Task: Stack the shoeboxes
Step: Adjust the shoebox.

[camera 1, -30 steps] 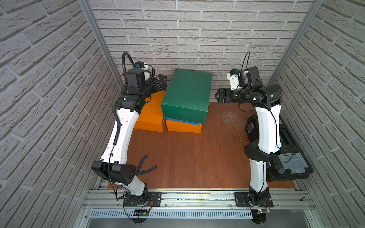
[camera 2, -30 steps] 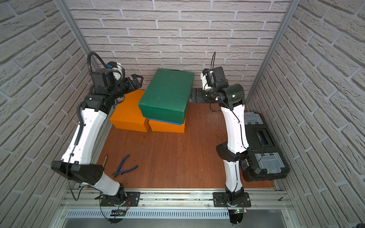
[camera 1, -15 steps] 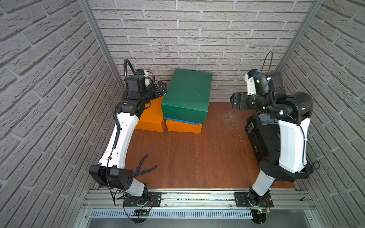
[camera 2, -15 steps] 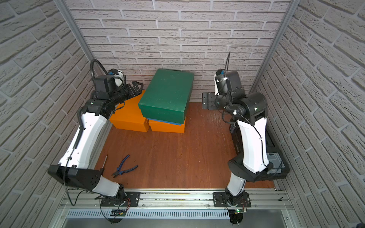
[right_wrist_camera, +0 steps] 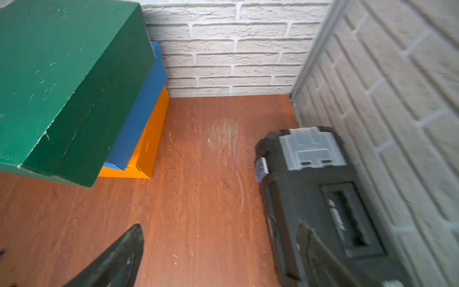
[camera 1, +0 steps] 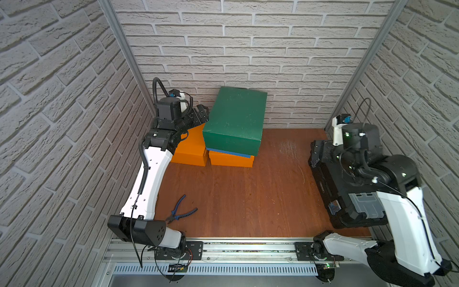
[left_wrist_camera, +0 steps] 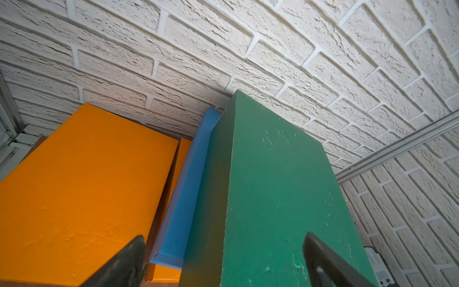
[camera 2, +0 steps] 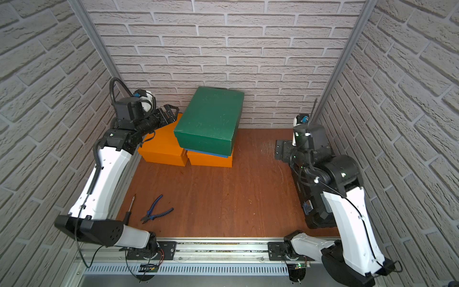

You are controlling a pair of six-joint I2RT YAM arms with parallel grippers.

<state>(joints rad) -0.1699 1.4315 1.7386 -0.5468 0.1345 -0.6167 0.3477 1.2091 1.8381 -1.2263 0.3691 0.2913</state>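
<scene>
Stack on tabletop point(camera 1: 248, 198): dark green shoebox point(camera 1: 236, 116) on blue shoebox point(camera 1: 229, 153) on orange shoebox point(camera 1: 231, 161);
Alongside: second orange shoebox point(camera 1: 191, 149);
Left end effector point(camera 1: 202, 113): released, beside dark green shoebox;
Right end effector point(camera 2: 280, 150): released, near black toolbox point(camera 1: 327, 184)

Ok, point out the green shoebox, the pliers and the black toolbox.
green shoebox point(camera 1: 236, 116), in a top view, middle of lid.
pliers point(camera 1: 175, 216), in a top view, pivot.
black toolbox point(right_wrist_camera: 305, 184), right wrist view, lid top.

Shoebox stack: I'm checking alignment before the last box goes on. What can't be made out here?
Blue box: both top views, mostly covered by green box.
Bottom orange box: top mostly hidden under the stack.
Loose orange box: top views, left arm covers part.
Toolbox label: right wrist view, blurred.
</scene>
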